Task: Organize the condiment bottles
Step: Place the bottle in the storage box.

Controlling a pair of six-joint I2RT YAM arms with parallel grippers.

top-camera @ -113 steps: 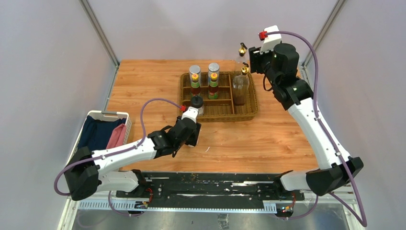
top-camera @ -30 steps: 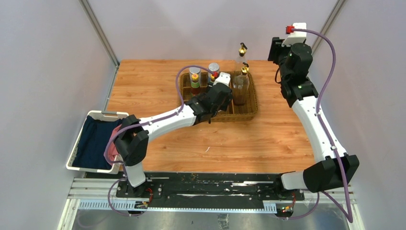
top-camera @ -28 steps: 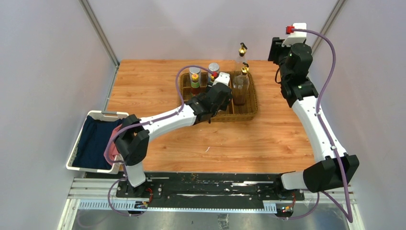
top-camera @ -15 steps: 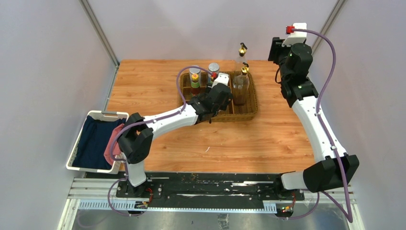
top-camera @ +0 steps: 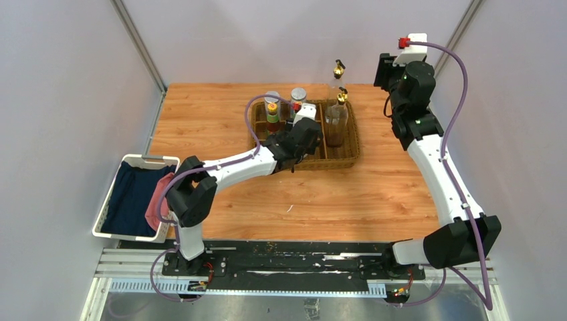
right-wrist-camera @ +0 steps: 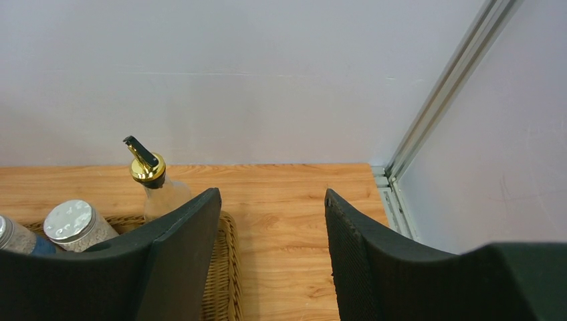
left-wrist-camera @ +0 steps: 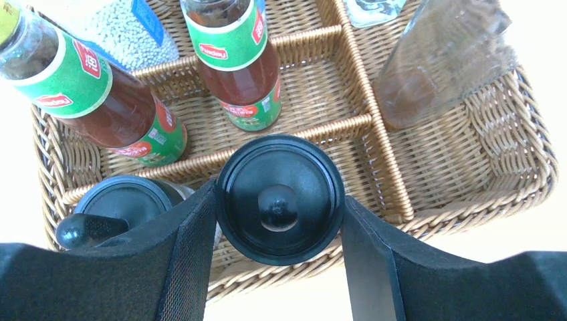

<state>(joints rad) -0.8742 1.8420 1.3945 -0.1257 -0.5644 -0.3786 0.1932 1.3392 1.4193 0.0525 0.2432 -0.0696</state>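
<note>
- Left gripper (left-wrist-camera: 279, 200) is over the wicker tray (left-wrist-camera: 528, 154), which sits toward the far edge of the bench (top-camera: 220, 200), right of centre.
- Its fingers (left-wrist-camera: 190, 247) press on both sides of a black-lidded jar (left-wrist-camera: 279, 170), clamped across the round lid.
- The jar hangs at the tray's near middle compartment. I cannot tell whether its base is down on the wicker.
- A second black-lidded jar (left-wrist-camera: 124, 200) stands just beside it in the near left compartment, with the two sauce bottles (left-wrist-camera: 237, 60) in the row behind.
- Handling call: the jar looks small, rigid and fairly light, but the lid rim is smooth and curved, so the hold is only two narrow contacts.
- It could pivot or slip if swung. The lid is the only part free to grab with neighbours this close, so a square, centred grip matters.
- If the body is glass, lower it gently rather than dropping it.
- The tall cruet (left-wrist-camera: 434, 60) on the right looks top-heavy, and its body is the better place to hold than its spout.
- Right gripper (right-wrist-camera: 271, 197) hovers near the far right corner with its fingers spread and nothing between them, facing the back wall, with a gold-spouted cruet and a shaker (right-wrist-camera: 69, 221) at the lower left of its view.
</note>
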